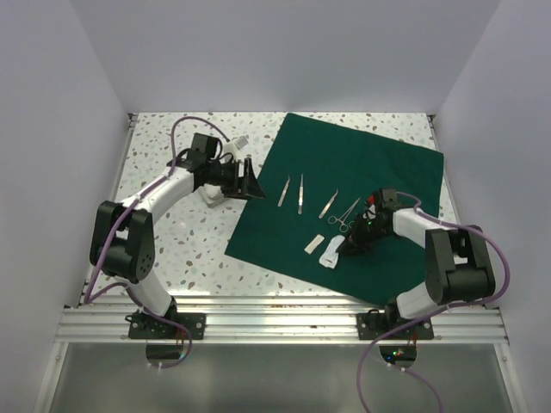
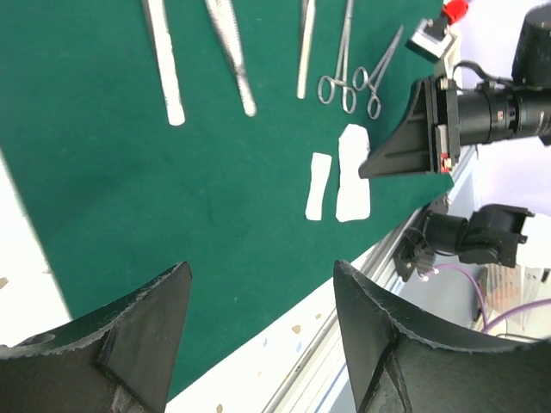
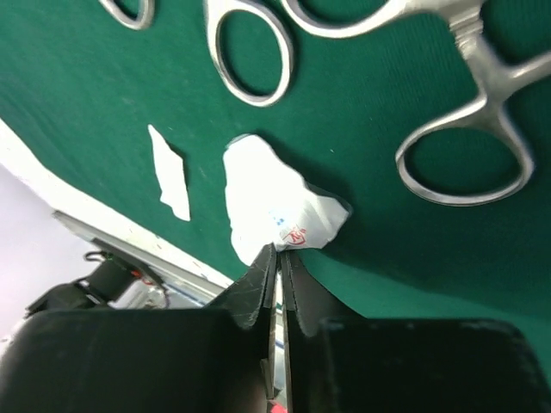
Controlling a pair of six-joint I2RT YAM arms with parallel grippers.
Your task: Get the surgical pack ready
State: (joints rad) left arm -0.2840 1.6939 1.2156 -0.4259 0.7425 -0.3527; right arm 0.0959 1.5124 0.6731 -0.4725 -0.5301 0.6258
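Green drape (image 1: 344,172) spread flat on table (image 1: 181,241), tools laid on it. R gripper (image 3: 277,258): fingers pinched together on edge of white packet (image 3: 263,194), near drape's front hem. L gripper (image 2: 258,284): fingers apart, empty, at drape's left edge. Risks: pinch v. shallow, so packet may slip out on lift; fingertips may snag cloth, rucking drape & shifting forceps (image 3: 465,163) close by.

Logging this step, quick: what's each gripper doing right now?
Left gripper: open, holding nothing.
Right gripper: closed on the edge of the white packet.
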